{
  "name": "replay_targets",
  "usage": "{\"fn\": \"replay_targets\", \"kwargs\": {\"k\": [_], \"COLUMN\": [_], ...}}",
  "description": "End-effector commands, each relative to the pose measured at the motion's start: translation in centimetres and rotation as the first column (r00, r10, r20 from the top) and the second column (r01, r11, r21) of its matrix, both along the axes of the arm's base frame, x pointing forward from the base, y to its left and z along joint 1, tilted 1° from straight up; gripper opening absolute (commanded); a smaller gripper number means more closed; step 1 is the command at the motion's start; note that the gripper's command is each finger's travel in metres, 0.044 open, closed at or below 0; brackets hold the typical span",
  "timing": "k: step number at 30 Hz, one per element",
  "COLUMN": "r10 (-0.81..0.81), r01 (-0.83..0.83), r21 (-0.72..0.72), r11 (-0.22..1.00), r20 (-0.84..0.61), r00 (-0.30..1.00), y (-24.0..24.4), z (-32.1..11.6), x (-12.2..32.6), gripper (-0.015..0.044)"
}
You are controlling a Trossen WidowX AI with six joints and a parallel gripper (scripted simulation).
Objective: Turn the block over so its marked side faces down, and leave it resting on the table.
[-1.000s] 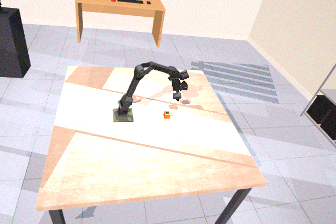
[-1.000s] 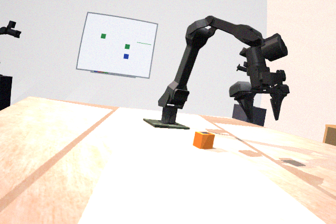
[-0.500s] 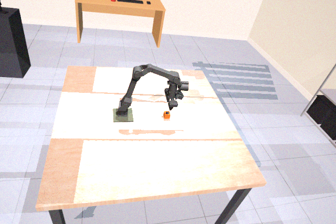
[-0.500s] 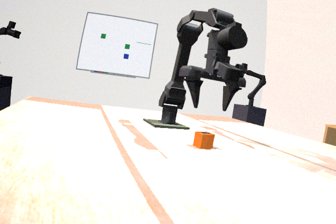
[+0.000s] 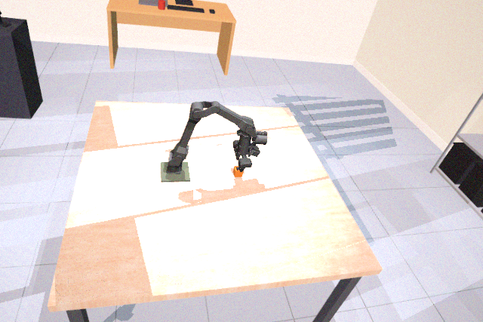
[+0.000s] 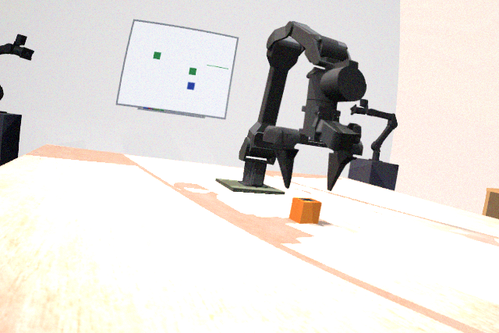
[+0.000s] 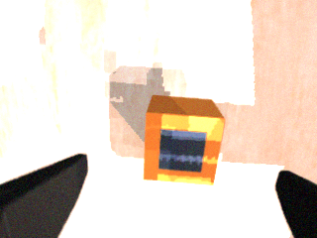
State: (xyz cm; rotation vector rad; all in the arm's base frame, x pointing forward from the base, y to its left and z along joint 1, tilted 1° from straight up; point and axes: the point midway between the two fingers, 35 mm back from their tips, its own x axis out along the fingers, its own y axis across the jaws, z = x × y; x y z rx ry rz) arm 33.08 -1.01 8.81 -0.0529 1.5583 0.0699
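On the bench (image 5: 241,248) (image 6: 161,249) (image 7: 282,59), inward from its right edge, the orange block (image 5: 238,172) (image 6: 305,210) (image 7: 183,149) rests with its dark square mark (image 7: 182,151) up, bearing no readable writing. The tool (image 5: 242,168) (image 6: 308,189) (image 7: 182,171) hangs just above, fingers spread, pinching nothing.

The top view looks steeply down from high up, taking in the whole counter (image 5: 249,248) (image 6: 121,240) and a far desk (image 5: 171,14); the exterior view sits low and nearer, facing across the counter toward a whiteboard (image 6: 177,67); the wrist view looks down close from the claw (image 5: 242,166) (image 6: 309,189) (image 7: 182,190); top and exterior share the arm (image 5: 234,115) (image 6: 276,87).
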Motion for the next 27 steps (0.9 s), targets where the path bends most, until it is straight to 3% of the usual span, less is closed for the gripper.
{"fn": "replay_targets", "kwargs": {"k": [1, 21, 27], "r10": [0.004, 0.004, 0.004], "r01": [-0.004, -0.004, -0.004], "r21": [0.003, 0.003, 0.003], "r11": [1.000, 1.000, 1.000], "r20": [0.001, 0.001, 0.001], "r00": [1.000, 1.000, 1.000], "y": [0.0, 0.0, 0.0], "z": [-0.6, -3.6, -3.6], "x": [0.0, 0.0, 0.0], "gripper": [0.0440, 0.0440, 0.0282]}}
